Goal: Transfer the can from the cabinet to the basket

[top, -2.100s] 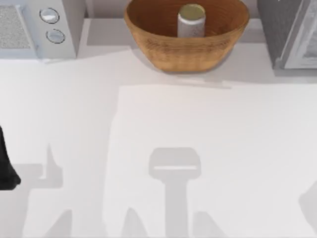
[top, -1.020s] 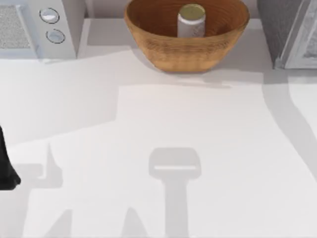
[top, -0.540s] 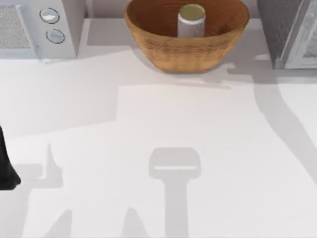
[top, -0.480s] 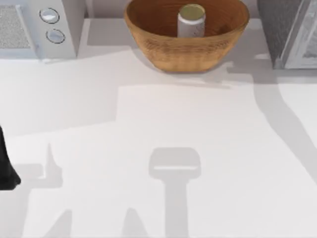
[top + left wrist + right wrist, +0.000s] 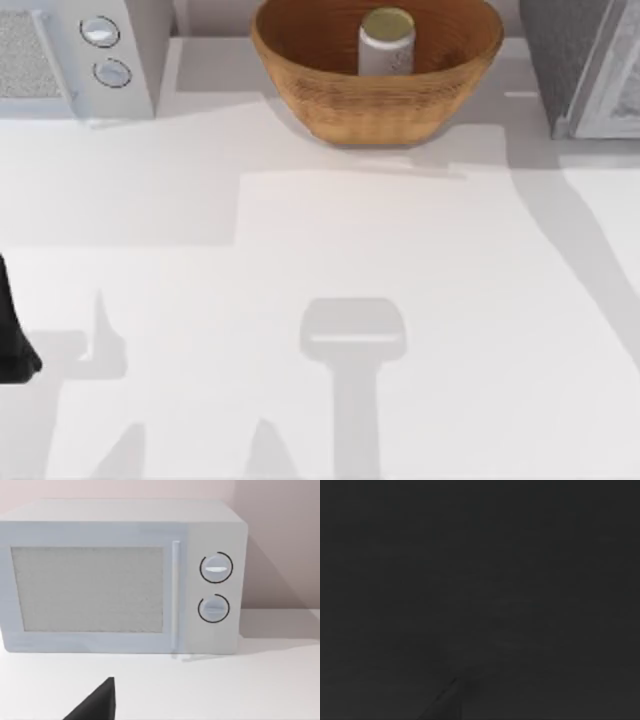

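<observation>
White tabletop (image 5: 300,250) runs from the microwave (image 5: 70,60) at ten o'clock, past the basket (image 5: 376,100) at twelve with the can (image 5: 386,42) upright inside (transfer looks done), to the cabinet (image 5: 580,60) at two; either gripper's fingers I cannot tell, right wrist view dark.

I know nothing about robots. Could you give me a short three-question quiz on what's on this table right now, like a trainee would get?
1. True or false: the can stands upright inside the basket.
2. What sits at the table's far left? A) a white appliance with two knobs B) a kettle C) a toaster
3. On which side of the basket is the cabinet?

Key: 1 true. 2 A, the white appliance. 3 The right.
</observation>
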`<control>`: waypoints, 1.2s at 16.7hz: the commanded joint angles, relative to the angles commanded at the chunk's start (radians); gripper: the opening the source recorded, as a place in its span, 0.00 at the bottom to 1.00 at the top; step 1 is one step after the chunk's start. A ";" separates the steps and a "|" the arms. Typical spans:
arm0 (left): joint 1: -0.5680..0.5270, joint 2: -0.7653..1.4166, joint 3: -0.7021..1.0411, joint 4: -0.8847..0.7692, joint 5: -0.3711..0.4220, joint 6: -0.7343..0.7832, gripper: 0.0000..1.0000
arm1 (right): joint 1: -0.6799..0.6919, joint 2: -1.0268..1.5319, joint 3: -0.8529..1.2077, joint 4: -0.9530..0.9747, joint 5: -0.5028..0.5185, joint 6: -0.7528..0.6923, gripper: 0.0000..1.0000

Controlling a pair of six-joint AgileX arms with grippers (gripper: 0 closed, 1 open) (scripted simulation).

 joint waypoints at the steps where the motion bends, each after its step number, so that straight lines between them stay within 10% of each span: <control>1: 0.000 0.000 0.000 0.000 0.000 0.000 1.00 | 0.000 0.000 0.000 0.000 0.000 0.000 1.00; 9: 0.000 0.000 0.000 0.000 0.000 0.000 1.00 | -0.037 -0.193 -0.234 0.054 -0.035 -0.002 1.00; 20: 0.000 0.000 0.000 0.000 0.000 0.000 1.00 | -0.215 -0.939 -1.244 0.260 -0.252 -0.006 1.00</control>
